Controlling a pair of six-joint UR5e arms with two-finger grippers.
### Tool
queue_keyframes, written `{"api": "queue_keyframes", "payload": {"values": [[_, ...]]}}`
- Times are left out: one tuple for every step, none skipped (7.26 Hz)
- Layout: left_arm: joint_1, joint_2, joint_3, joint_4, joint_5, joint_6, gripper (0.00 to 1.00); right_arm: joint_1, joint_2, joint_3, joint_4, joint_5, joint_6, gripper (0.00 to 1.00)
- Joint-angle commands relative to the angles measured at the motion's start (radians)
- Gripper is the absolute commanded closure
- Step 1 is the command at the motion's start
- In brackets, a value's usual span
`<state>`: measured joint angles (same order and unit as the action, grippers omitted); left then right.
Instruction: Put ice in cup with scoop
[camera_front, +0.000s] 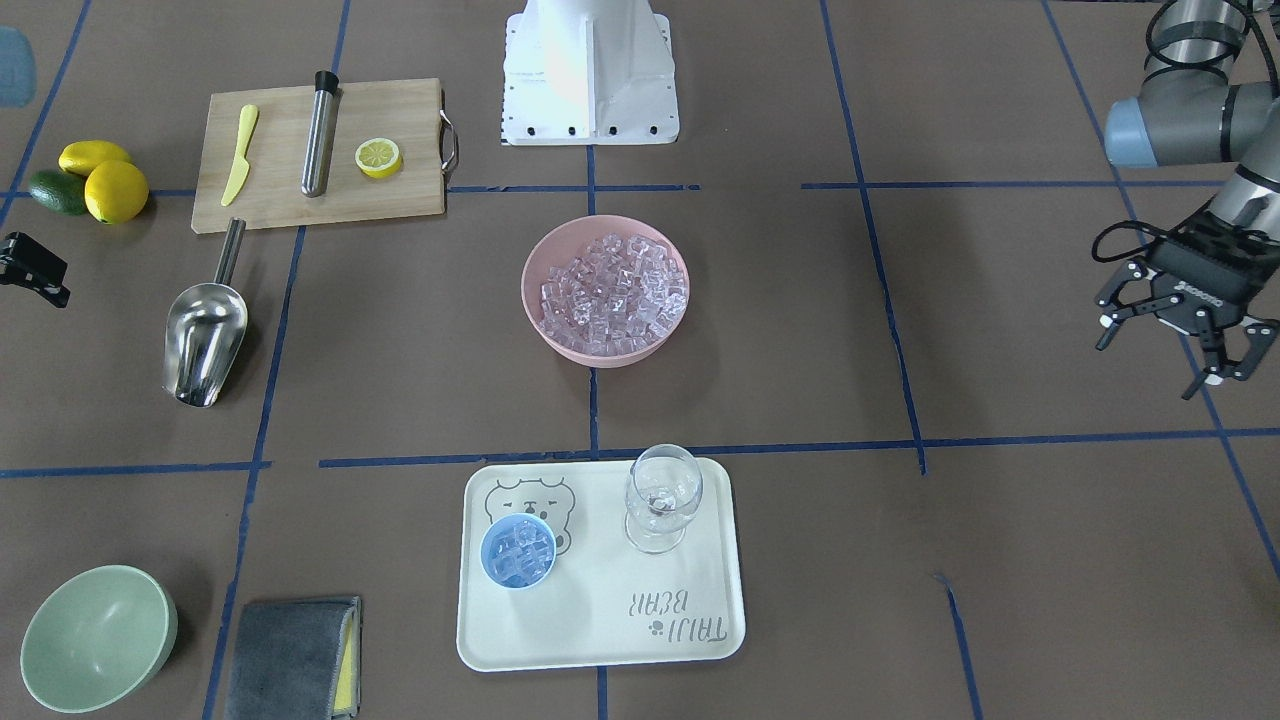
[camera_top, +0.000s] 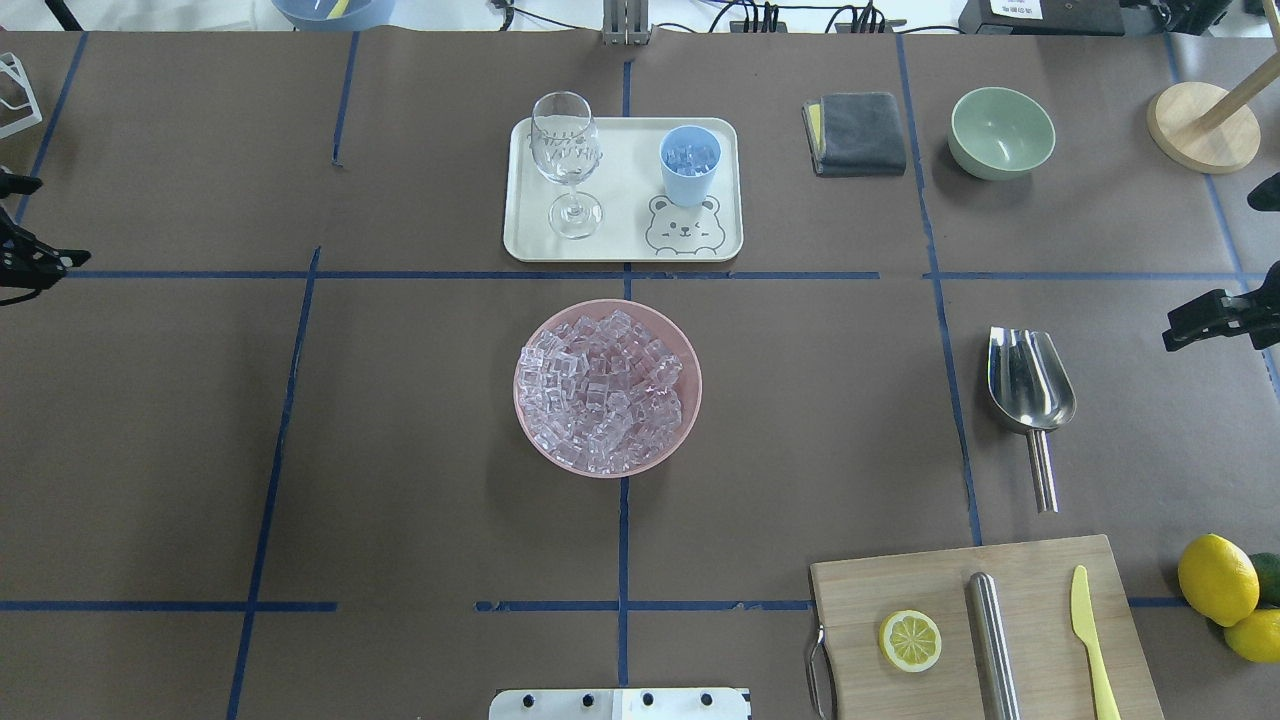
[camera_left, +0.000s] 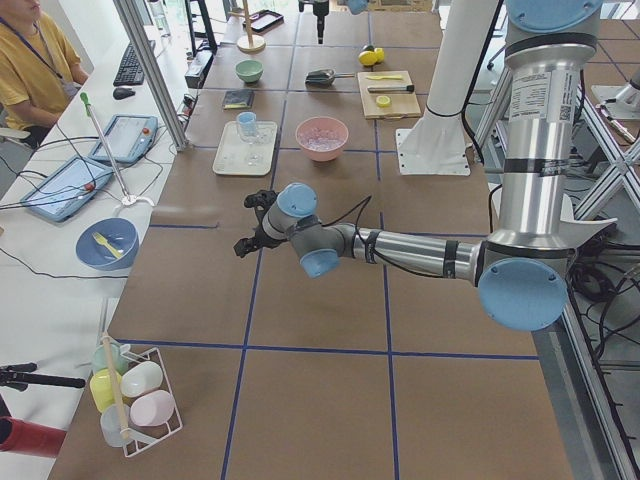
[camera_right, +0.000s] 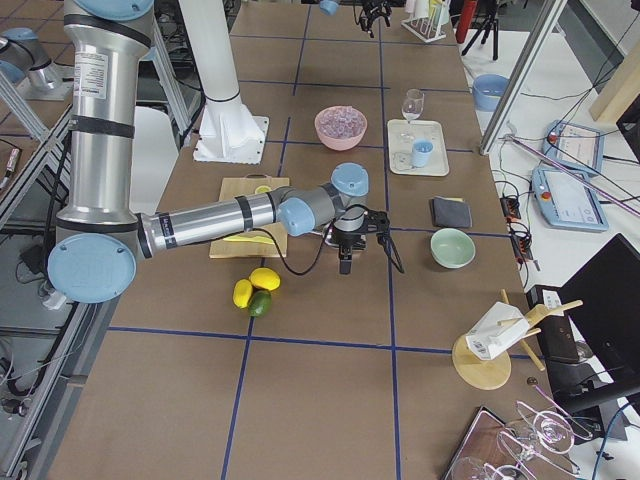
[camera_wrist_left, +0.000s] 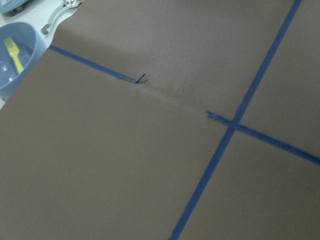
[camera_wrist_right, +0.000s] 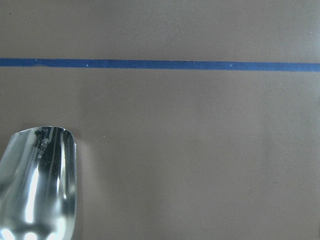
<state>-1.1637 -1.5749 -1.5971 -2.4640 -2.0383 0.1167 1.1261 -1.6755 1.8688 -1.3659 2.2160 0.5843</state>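
Observation:
The steel scoop (camera_front: 205, 330) (camera_top: 1030, 385) lies empty on the table with its handle toward the cutting board. Its trough edge shows at the lower left of the right wrist view (camera_wrist_right: 37, 185). The ice (camera_front: 612, 290) (camera_top: 605, 390) fills a pink bowl (camera_front: 535, 300) at the table's middle. The light-blue cup (camera_front: 518, 552) (camera_top: 690, 163) stands on a white tray (camera_front: 600, 640) and holds some ice cubes. My right gripper (camera_top: 1222, 262) hangs at the view's edge beside the scoop, its fingers apart, holding nothing. My left gripper (camera_front: 1150, 365) hovers open and empty, far from these things.
A wine glass (camera_front: 660, 510) shares the tray. A cutting board (camera_front: 400, 205) carries a yellow knife, a steel tube and a lemon half. Lemons and an avocado (camera_front: 58, 191) lie beside it. A green bowl (camera_front: 95, 640) and grey cloth (camera_front: 290, 655) sit near the tray.

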Motion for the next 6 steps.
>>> {"api": "queue_keyframes", "payload": {"values": [[-0.109, 0.045, 0.022, 0.066, 0.007, 0.014, 0.00, 0.003, 0.000, -0.017, 0.004, 0.001, -0.038, 0.00], [-0.126, 0.056, 0.038, 0.068, 0.010, 0.008, 0.00, 0.003, 0.002, -0.022, 0.002, 0.002, -0.043, 0.00], [-0.145, 0.067, 0.090, 0.068, 0.009, -0.002, 0.00, 0.003, 0.002, -0.025, 0.004, 0.002, -0.043, 0.00], [-0.181, 0.073, 0.159, 0.053, 0.007, -0.038, 0.00, 0.003, 0.002, -0.028, 0.004, 0.002, -0.059, 0.00], [-0.241, 0.066, 0.155, 0.083, -0.014, -0.072, 0.00, 0.003, 0.005, -0.037, 0.002, 0.002, -0.073, 0.00], [-0.243, 0.037, 0.160, 0.214, -0.052, -0.125, 0.00, 0.003, 0.025, -0.069, 0.002, 0.002, -0.098, 0.00]]}}
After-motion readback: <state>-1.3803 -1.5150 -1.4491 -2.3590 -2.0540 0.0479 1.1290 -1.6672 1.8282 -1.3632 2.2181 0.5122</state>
